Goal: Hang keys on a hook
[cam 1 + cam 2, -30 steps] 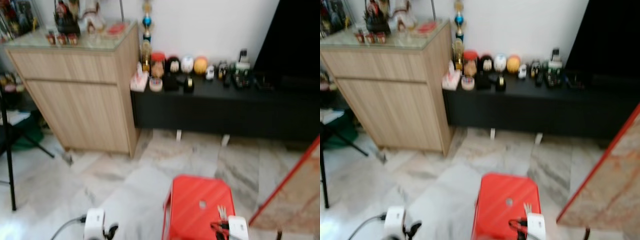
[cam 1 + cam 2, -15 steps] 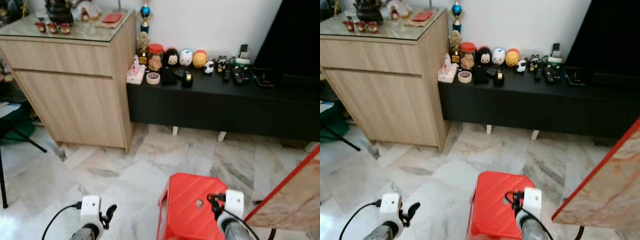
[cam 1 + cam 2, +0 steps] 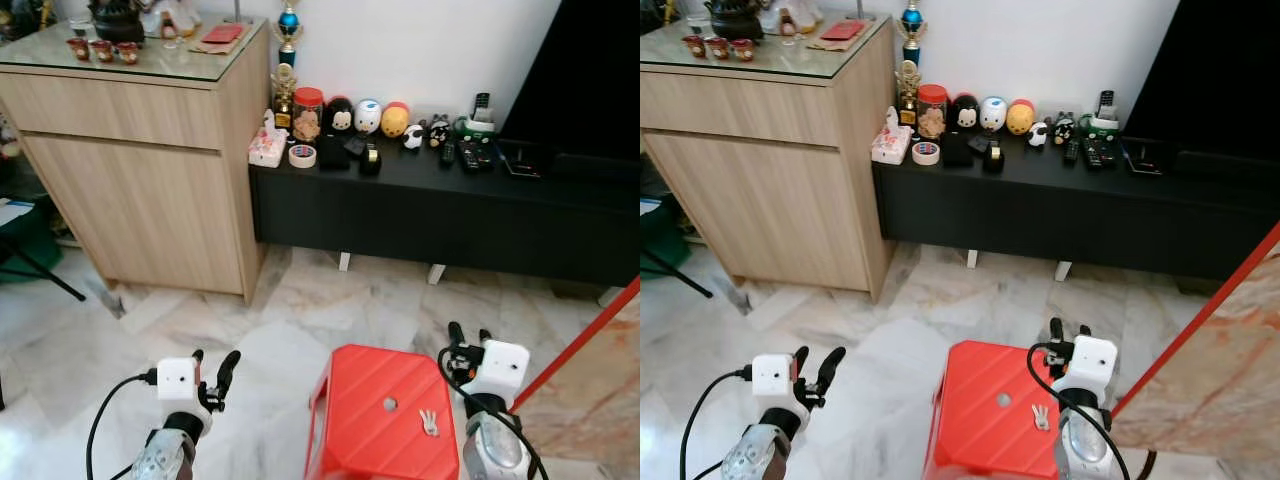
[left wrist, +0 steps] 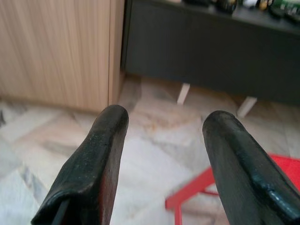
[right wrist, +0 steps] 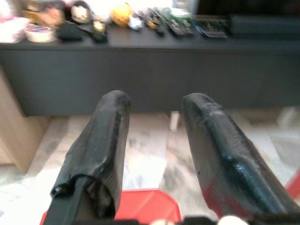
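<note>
A small bunch of silver keys point(image 3: 429, 423) lies flat on the top of a red plastic stool point(image 3: 375, 400), near its right side, just in front of me. My right gripper point(image 3: 468, 335) is held up beside the stool's right edge, above and to the right of the keys, open and with nothing in it. The right wrist view looks past its open fingers point(image 5: 110, 136) at the stool's rim point(image 5: 140, 206) and the black console. My left gripper point(image 3: 214, 362) hovers over the floor left of the stool, open and with nothing between its fingers point(image 4: 101, 154).
A light wooden cabinet point(image 3: 150, 170) stands at the back left. A low black console point(image 3: 450, 215) with figurines and remotes runs along the wall. A red-edged marble-patterned board point(image 3: 600, 370) leans at the right. A black stand leg point(image 3: 40, 275) is at the far left. Marble floor lies between.
The view has steadied and sharpened after camera movement. Both grippers have risen higher into view. The right gripper has shifted off the stool top to its right edge, uncovering the keys.
</note>
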Tool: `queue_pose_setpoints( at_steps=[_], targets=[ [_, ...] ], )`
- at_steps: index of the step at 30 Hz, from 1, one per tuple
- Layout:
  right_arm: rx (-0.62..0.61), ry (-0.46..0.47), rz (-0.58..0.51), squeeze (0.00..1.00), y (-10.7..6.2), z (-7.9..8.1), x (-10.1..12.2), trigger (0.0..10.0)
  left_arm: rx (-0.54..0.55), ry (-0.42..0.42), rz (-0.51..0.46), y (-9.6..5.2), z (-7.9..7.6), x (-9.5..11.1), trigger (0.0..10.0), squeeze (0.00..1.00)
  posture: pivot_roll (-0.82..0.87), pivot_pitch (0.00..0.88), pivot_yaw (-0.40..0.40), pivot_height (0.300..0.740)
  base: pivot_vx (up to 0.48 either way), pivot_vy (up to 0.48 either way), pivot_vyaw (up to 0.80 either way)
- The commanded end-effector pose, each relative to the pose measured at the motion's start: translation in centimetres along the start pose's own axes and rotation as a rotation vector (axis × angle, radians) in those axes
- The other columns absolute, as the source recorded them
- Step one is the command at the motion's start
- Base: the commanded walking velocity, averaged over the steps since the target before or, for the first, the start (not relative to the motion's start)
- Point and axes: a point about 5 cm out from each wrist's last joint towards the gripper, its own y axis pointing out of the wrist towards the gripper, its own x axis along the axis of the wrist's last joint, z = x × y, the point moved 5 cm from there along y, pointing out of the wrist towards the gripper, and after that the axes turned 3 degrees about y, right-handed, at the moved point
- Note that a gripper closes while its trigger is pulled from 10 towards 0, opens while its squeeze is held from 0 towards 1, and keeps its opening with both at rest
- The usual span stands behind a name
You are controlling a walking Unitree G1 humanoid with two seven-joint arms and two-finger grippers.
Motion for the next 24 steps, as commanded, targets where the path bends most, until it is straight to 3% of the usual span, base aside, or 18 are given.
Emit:
queue_pose_setpoints(
  at_steps=[1, 7, 14, 17, 21, 24],
  targets=[
    [0.050, -0.021, -0.008, 0.00, -0.1, 0.9, 0.5, 10.0, -0.004, -0.001, -0.053, 0.2, 0.0, 1.4, 10.0, 0.00, 0.03, 0.000, -0.112, 0.740, 0.000, 0.000, 0.00],
    [0.035, -0.008, -0.037, 0.00, 0.9, 1.3, 1.8, 10.0, -0.083, 0.008, -0.099, 1.3, -1.6, 3.0, 10.0, 0.00, 0.02, 0.000, -0.106, 0.740, 0.000, 0.000, 0.00],
    [0.013, 0.008, -0.033, 0.00, 1.4, 1.3, 2.3, 10.0, -0.043, -0.029, -0.172, 3.0, -1.8, 5.5, 10.0, 0.00, 0.03, 0.000, -0.120, 0.740, 0.000, 0.000, 0.00],
    [0.004, 0.003, -0.023, 0.00, 1.3, 1.2, 2.3, 10.0, -0.091, 0.017, -0.184, 2.4, -2.2, 6.0, 10.0, 0.00, 0.01, 0.000, -0.110, 0.740, 0.000, 0.000, 0.00],
    [-0.003, 0.006, -0.018, 0.00, 1.2, 1.1, 2.4, 10.0, -0.057, 0.007, -0.168, 1.8, -1.1, 5.7, 10.0, 0.00, 0.01, 0.000, -0.107, 0.740, 0.000, 0.000, 0.00],
    [-0.038, 0.031, 0.013, 0.00, 1.1, 0.6, 1.9, 10.0, -0.062, 0.008, -0.170, 1.6, -1.3, 5.8, 10.0, 0.00, 0.03, 0.001, -0.108, 0.740, 0.000, 0.000, 0.00]
  ],
)
